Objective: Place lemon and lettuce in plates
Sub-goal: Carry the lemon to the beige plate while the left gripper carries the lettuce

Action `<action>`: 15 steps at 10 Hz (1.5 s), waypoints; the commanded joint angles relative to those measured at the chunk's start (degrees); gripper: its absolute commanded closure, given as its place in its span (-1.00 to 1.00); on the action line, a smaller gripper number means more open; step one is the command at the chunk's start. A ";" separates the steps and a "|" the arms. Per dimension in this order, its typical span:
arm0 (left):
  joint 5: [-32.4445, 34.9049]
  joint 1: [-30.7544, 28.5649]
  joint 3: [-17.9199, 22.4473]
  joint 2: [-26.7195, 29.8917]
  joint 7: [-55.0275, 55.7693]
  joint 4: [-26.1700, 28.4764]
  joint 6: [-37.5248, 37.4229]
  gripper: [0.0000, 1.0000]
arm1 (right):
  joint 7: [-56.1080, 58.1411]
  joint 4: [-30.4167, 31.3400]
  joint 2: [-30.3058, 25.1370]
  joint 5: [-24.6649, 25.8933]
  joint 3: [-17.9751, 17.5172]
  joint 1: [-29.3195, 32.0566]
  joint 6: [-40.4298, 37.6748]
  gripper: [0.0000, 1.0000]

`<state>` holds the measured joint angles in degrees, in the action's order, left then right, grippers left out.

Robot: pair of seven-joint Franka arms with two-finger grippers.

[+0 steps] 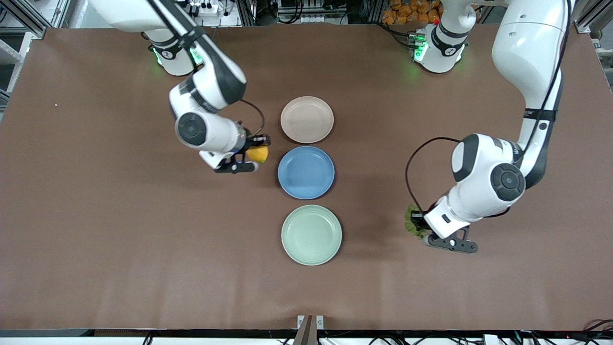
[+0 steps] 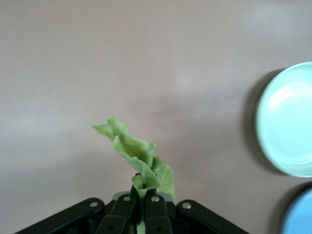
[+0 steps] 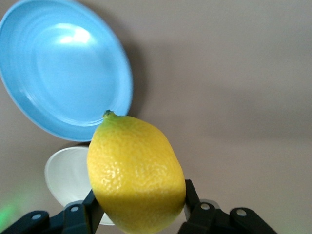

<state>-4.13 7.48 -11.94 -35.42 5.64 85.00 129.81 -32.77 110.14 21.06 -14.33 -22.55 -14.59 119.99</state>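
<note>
The lemon (image 1: 258, 154) sits clamped in the right tool (image 1: 252, 154), fingers pressing its sides, up in the air over bare desk (image 1: 96, 215) just beside the blue plate (image 1: 306, 172) & near the beige plate (image 1: 307, 119), toward the right arm's end. The lettuce (image 1: 411, 221) hangs pinched in the left tool (image 1: 419, 224), fingers closed tight on its stem, over bare desk toward the left arm's end, well apart from the green plate (image 1: 311, 235). Three plates form a row mid-desk: beige farthest from the front camera, blue between, green nearest. All 3 are empty. Desk top is plain brown. Arm bases w/ green lights stand along its upper edge; cables & racks show above that.
</note>
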 commanded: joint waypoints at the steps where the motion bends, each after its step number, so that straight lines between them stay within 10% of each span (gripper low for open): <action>1: -1.58 2.61 -2.56 -1.14 8.11 -0.98 6.21 1.00 | -11.57 0.25 1.00 -0.87 0.23 -6.56 1.91 1.00; 9: -1.58 16.68 -1.77 -14.31 28.28 -3.07 35.68 1.00 | -23.49 0.07 8.20 -0.79 0.40 -16.17 7.10 1.00; 10: -1.67 17.13 -1.69 -16.07 30.11 -3.69 37.25 1.00 | -23.66 -0.10 8.82 -0.79 0.40 -16.26 7.45 0.46; 11: -1.67 18.61 -1.68 -17.48 31.87 -3.79 39.79 1.00 | -24.09 -0.10 9.17 -0.79 0.40 -16.09 7.97 -0.86; 12: -1.67 18.89 -1.51 -18.28 32.15 -3.79 40.34 1.00 | -24.10 -0.28 9.09 -0.79 0.40 -16.44 8.06 -1.00; 13: -1.67 18.80 -1.51 -18.81 31.63 -3.61 40.34 0.43 | -24.36 -0.36 8.91 -0.87 0.40 -16.44 8.24 -1.00; 14: -1.23 18.80 -1.33 -18.99 31.10 -3.61 40.43 -0.99 | -24.36 -0.54 8.57 -0.70 0.40 -15.66 7.46 -1.00; 15: -1.31 18.71 -1.33 -18.81 31.36 -3.61 40.43 -1.00 | -24.01 -1.15 7.78 -0.70 0.40 -15.13 6.58 -1.00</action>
<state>-4.58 25.62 -13.95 -53.78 36.91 82.80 169.67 -56.03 109.98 29.73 -14.40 -21.86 -30.72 127.99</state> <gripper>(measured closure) 0.714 0.000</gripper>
